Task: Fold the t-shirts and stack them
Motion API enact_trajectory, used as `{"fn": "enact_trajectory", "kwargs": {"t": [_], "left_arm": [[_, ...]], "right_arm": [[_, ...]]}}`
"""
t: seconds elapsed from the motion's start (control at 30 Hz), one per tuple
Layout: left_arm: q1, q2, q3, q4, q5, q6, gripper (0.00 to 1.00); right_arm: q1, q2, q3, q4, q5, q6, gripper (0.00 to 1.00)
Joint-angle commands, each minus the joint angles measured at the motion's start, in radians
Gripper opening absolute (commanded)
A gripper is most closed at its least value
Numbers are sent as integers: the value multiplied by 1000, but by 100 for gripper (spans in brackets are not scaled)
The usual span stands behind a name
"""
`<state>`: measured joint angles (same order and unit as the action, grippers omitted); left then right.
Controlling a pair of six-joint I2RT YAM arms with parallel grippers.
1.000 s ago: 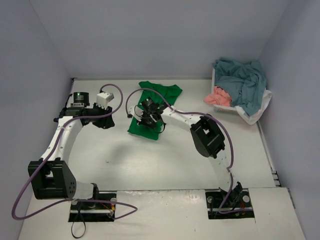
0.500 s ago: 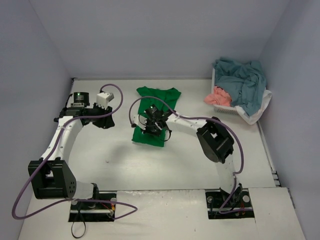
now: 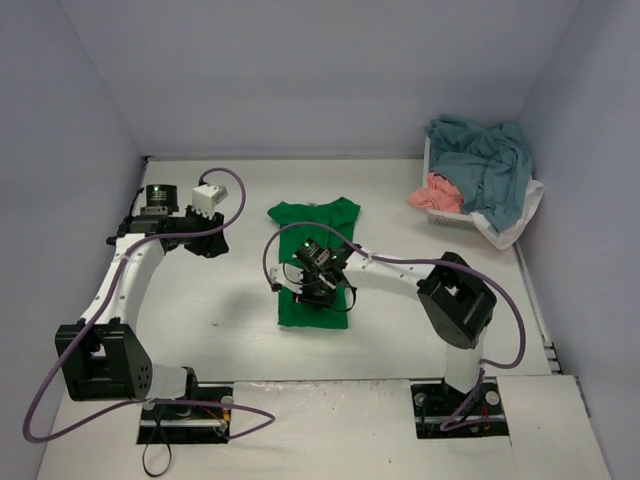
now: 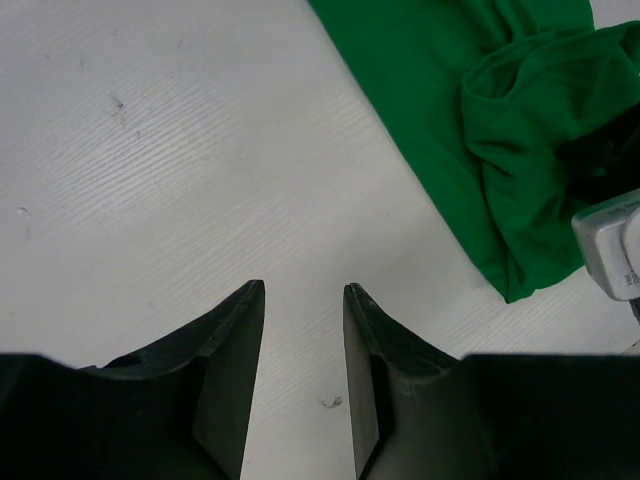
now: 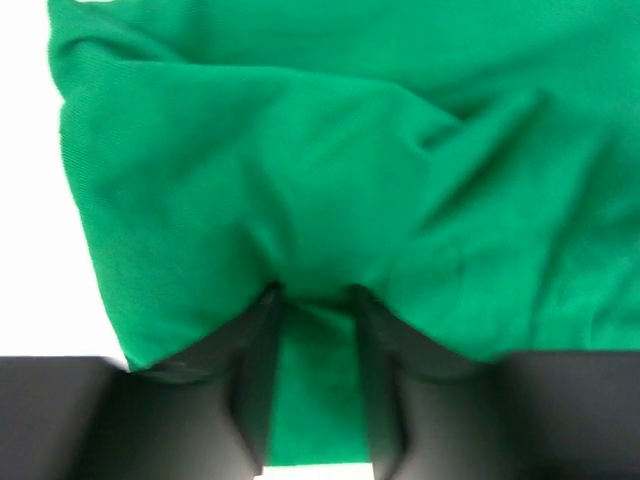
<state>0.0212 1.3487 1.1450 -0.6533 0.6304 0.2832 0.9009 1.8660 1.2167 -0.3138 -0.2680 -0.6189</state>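
1. We see the bright green soft cloth t-shirt [image 3: 313,215] lying on the white bench [image 3: 230,310] at the middle of the top view. Its wider end points to 12 o'clock and its narrower end to 6 o'clock.
2. The right gripper [image 3: 318,283] sits on the narrower half of that t-shirt. From its wrist we see its fingers [image 5: 255,330] slightly apart, with the cloth puckered toward the tips. We cannot tell whether they pinch it.
3. The left gripper [image 3: 205,243] is at 9 o'clock from the shirt, clear of it. Its fingers are apart over bare bench with nothing between them.
4. At 2 o'clock stands a white plastic mesh basket [image 3: 445,217]. We see it heaped with a light teal-blue t-shirt [image 3: 480,160], and a salmon pink t-shirt [image 3: 432,190] hangs over its rim at 9 o'clock.
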Motion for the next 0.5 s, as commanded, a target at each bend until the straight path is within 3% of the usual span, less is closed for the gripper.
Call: {"fn": "enact_trajectory", "kwargs": {"t": [0.0,0.2,0.47], "left_arm": [[-3,-48,24,8,0,4,32],[0,-42,22,7,-14,5,32],[-1,-48,10,7,-20,7,32]], "right_arm": [[-8,-102,1,-53,55,31,36],[-5,-223,53,-50,32,68,51],[119,-254,-67,-71,39,74,54]]}}
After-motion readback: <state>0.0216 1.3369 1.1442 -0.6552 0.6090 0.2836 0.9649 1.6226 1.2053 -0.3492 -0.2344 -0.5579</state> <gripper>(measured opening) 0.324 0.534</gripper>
